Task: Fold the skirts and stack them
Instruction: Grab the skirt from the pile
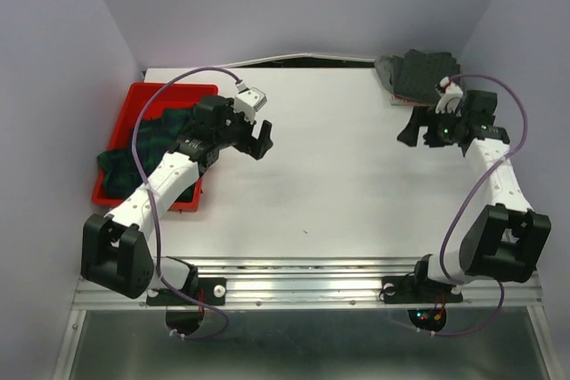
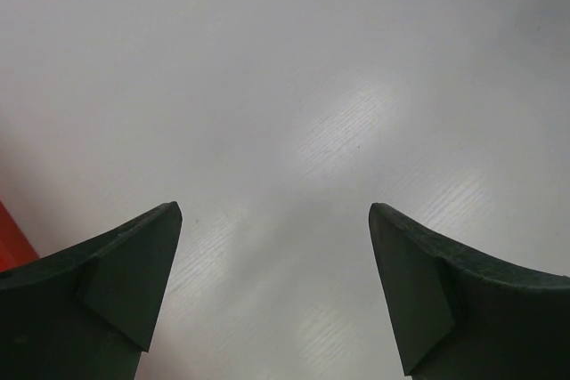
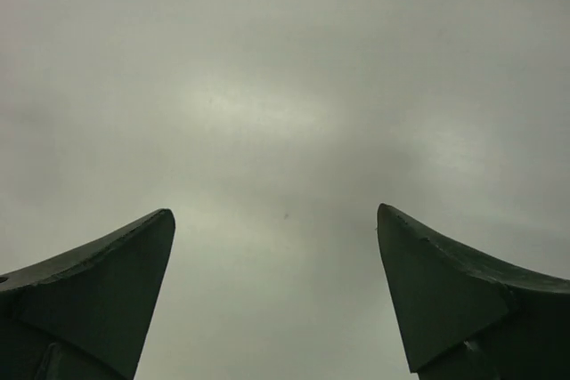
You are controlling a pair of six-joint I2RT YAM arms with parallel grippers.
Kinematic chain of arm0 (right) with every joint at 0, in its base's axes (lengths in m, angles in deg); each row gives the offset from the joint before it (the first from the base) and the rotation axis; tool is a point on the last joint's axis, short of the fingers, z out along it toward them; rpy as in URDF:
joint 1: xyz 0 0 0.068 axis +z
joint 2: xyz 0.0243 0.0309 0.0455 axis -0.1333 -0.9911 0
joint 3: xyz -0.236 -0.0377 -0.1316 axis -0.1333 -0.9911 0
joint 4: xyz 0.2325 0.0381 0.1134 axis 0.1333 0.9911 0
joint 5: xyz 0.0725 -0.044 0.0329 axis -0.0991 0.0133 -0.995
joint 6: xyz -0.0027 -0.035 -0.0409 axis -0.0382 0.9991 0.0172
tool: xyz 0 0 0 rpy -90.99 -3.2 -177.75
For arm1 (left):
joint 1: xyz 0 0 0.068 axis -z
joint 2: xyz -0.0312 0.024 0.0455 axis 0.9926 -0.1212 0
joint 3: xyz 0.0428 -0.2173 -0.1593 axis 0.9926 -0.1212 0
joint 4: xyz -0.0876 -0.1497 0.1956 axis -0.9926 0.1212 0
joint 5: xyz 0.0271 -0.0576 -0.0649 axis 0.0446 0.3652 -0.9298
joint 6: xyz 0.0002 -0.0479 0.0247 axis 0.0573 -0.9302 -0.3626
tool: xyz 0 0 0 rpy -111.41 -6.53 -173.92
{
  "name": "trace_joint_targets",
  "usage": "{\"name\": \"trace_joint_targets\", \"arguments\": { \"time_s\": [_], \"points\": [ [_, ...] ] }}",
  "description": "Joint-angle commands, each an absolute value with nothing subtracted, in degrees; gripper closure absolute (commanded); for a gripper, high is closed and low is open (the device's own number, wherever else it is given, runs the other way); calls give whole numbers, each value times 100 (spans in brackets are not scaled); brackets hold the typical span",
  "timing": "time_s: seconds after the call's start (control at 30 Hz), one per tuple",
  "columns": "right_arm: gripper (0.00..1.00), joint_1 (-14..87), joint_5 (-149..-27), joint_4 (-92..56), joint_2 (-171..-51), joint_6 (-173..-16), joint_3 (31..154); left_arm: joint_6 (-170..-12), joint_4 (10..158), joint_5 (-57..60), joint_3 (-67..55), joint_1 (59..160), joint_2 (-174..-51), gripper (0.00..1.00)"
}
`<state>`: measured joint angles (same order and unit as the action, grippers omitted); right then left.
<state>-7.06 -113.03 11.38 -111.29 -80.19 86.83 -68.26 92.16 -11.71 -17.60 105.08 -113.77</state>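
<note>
Both grippers hang above the bare middle of the white table (image 1: 329, 175), holding nothing. The left gripper (image 1: 261, 137) has its jaws spread wide, and so does the right gripper (image 1: 411, 129). A green-navy plaid skirt (image 1: 156, 131) lies crumpled in the red tray (image 1: 142, 100) at the left. A folded dark dotted skirt (image 1: 423, 73) sits in the far right corner.

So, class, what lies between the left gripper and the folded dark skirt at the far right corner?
Nothing: the top external view shows only bare white table between the left gripper and the folded dark skirt.
</note>
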Motion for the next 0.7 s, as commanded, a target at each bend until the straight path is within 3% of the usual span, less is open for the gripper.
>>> {"name": "trace_joint_targets", "arguments": {
  "time_s": [0.0,0.17,0.67],
  "points": [
    [0,-491,-11613,1162,-10445,-8183,7578,-6554,9384,-1141,-2131,10457,-11096,1],
    [0,-438,-11807,995,-10031,-8262,6916,-6456,9647,-1063,-2184,10142,-10814,1],
    [0,-438,-11930,846,-9793,-8526,6845,-5015,11423,-378,-778,7259,-11507,2]
  ]
}}
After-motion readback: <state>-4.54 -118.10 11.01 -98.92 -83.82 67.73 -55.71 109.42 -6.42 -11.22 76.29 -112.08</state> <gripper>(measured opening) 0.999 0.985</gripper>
